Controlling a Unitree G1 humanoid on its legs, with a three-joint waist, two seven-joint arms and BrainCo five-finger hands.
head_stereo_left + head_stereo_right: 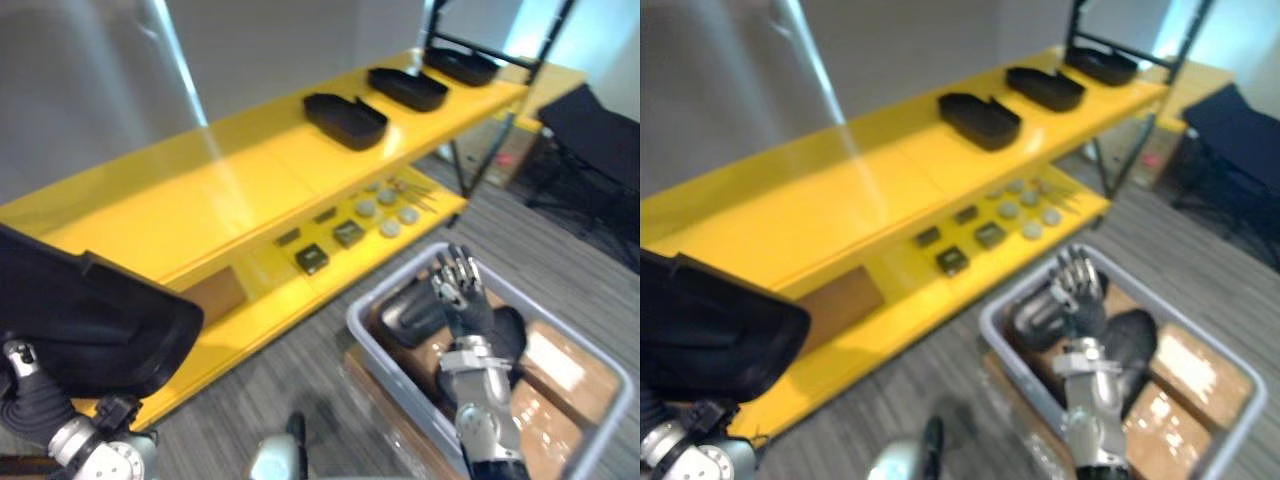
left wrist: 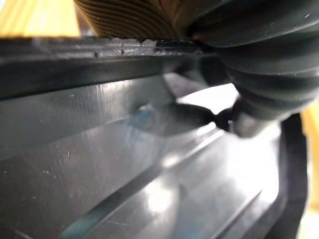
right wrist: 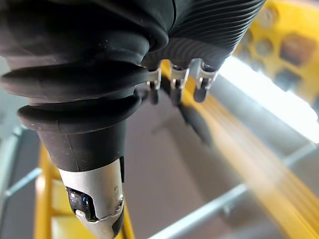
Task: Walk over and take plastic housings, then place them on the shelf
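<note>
A large black plastic housing (image 1: pixel 90 325) hangs in the air at the lower left, over the front edge of the yellow shelf (image 1: pixel 200 200). My left hand (image 2: pixel 249 94) is shut on it, the thumb pressed on its glossy inner face (image 2: pixel 124 174). Three more black housings (image 1: pixel 345 120) (image 1: pixel 407 88) (image 1: pixel 460 65) lie in a row on the shelf's top board, far right. My right hand (image 1: pixel 462 295) is open, fingers straight, above a grey bin (image 1: pixel 372 335) on a cardboard box. Other dark housings (image 1: pixel 408 315) lie inside the bin.
The shelf's lower board (image 1: pixel 270 270) carries small dark blocks (image 1: pixel 312 260) and round discs (image 1: pixel 390 228). Brown cardboard (image 1: pixel 555 370) lies in the bin. A black folding frame (image 1: pixel 590 135) stands at the far right on grey carpet. A grey wall is behind the shelf.
</note>
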